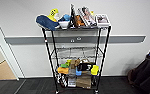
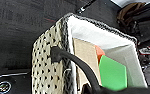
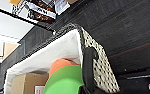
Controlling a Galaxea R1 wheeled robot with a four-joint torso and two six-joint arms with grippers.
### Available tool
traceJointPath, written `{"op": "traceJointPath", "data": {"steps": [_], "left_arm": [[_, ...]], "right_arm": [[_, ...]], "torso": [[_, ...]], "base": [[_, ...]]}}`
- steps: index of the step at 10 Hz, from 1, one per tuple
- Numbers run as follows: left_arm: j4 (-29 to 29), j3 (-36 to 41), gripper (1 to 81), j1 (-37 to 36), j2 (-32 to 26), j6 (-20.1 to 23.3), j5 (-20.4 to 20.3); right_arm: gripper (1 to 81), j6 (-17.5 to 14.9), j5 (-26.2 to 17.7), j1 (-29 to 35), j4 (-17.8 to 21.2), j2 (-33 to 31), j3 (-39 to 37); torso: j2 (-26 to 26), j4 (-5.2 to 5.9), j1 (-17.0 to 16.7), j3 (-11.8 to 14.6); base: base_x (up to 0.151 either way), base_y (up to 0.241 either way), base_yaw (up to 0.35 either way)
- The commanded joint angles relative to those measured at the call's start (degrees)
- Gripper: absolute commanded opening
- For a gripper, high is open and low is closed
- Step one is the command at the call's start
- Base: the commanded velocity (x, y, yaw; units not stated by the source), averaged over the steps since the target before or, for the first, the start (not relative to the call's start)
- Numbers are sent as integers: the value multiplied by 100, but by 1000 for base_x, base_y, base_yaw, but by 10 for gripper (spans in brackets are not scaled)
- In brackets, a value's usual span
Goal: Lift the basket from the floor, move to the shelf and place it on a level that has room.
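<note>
The cream woven basket (image 2: 47, 72) with a white lining hangs over the dark carpet floor (image 2: 16, 30). Its black handle (image 2: 76, 62) runs up into my left gripper (image 2: 91, 90), which is shut on it. On the other side of the basket (image 3: 102, 70), a second handle (image 3: 87, 67) rises into my right gripper (image 3: 87, 90), also shut. Inside lie a green piece (image 2: 113, 75), an orange one and a tan box. The black wire shelf (image 1: 104, 50) stands ahead against the wall. Its second level (image 1: 76, 53) is a bare grid.
The top tier (image 1: 73, 21) carries toys and books, and the bottom tier is packed with boxes. A dark bulky seat (image 1: 146, 75) stands at the right. A doorway to a tan wooden floor (image 1: 1, 71) opens at the left.
</note>
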Motion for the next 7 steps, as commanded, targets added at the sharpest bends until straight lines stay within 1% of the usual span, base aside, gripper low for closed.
{"op": "traceJointPath", "data": {"steps": [1,7], "left_arm": [[34,313,10,-656,-131,43,126],[34,313,10,-656,-123,43,126]], "right_arm": [[10,26,-70,590,-56,-177,253],[10,26,-70,590,-56,-177,235]], "torso": [[0,0,0,0],[0,0,0,0]], "base": [[127,0,0],[127,0,0]]}}
